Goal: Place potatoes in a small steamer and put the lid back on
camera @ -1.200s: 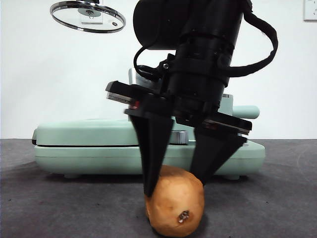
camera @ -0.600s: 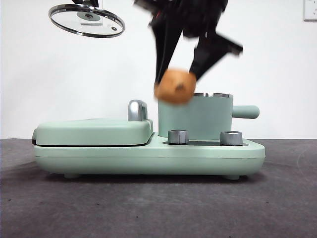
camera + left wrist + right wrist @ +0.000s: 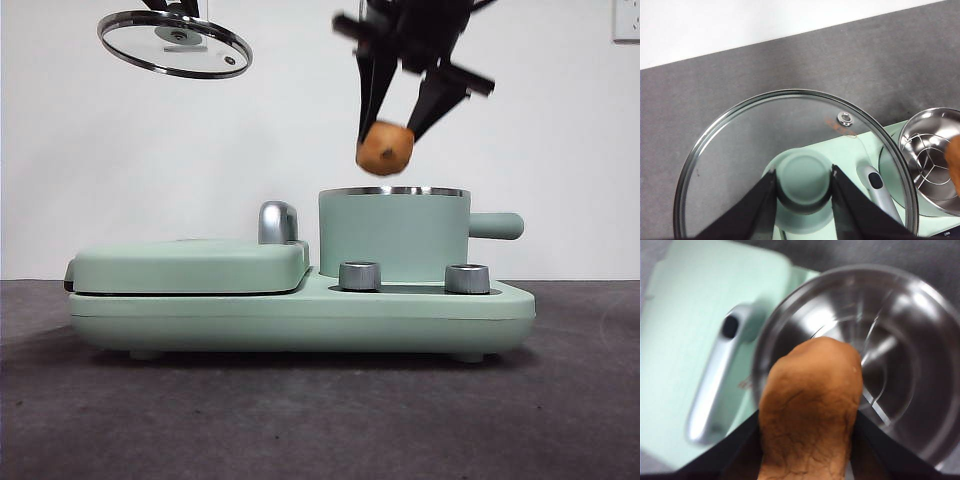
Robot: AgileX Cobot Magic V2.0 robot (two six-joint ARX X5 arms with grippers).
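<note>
My right gripper [image 3: 398, 128] is shut on the orange-brown potato [image 3: 385, 148] and holds it in the air just above the steel rim of the mint green steamer pot [image 3: 393, 235]. In the right wrist view the potato [image 3: 810, 405] hangs over the pot's open steel inside [image 3: 900, 355]. My left gripper [image 3: 802, 190] is shut on the green knob [image 3: 802, 180] of the glass lid [image 3: 740, 145] and holds it high at the upper left of the front view [image 3: 175, 40]. The open pot [image 3: 935, 160] also shows in the left wrist view.
The pot stands on a mint green cooker base [image 3: 300, 315] with two steel dials [image 3: 360, 276]. A flat griddle cover [image 3: 190, 265] with a chrome handle [image 3: 277, 222] lies left of the pot. The pot's stubby handle [image 3: 497, 226] points right. Dark grey tabletop [image 3: 300, 420] lies in front.
My right gripper lifted the potato off the table, carried it up and to the right, and now holds it above the pot's rim. The left gripper and lid stayed put.
</note>
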